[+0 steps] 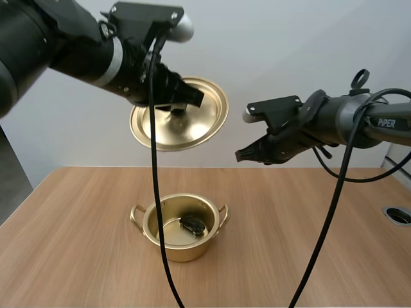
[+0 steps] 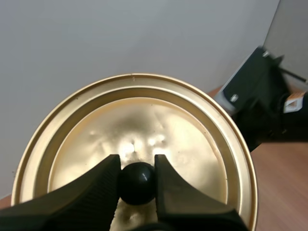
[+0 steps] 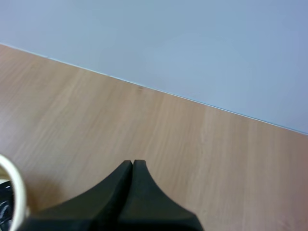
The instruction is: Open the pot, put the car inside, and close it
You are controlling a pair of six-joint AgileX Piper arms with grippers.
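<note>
Robot lab bench, by the look of it: left arm (image 1: pixel 38 38) and right arm (image 1: pixel 359 119) reaching over a plain wood-grain table (image 1: pixel 257 269), bare pale wall (image 1: pixel 289 45) behind, cable port (image 1: pixel 399 215) sunk in the tabletop at its right edge (office-desk style)

From above, my left gripper (image 1: pixel 187 104) hides the knob (image 2: pixel 137 183) of the lid (image 1: pixel 207 127). The car (image 1: pixel 192 224) in the pot (image 1: pixel 186 251) is too small for detail (a dark shape). My right arm (image 2: pixel 260 101) blurs beside the lid.

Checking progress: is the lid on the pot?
No, the left gripper holds the lid by its knob above the open pot with the car inside.
</note>
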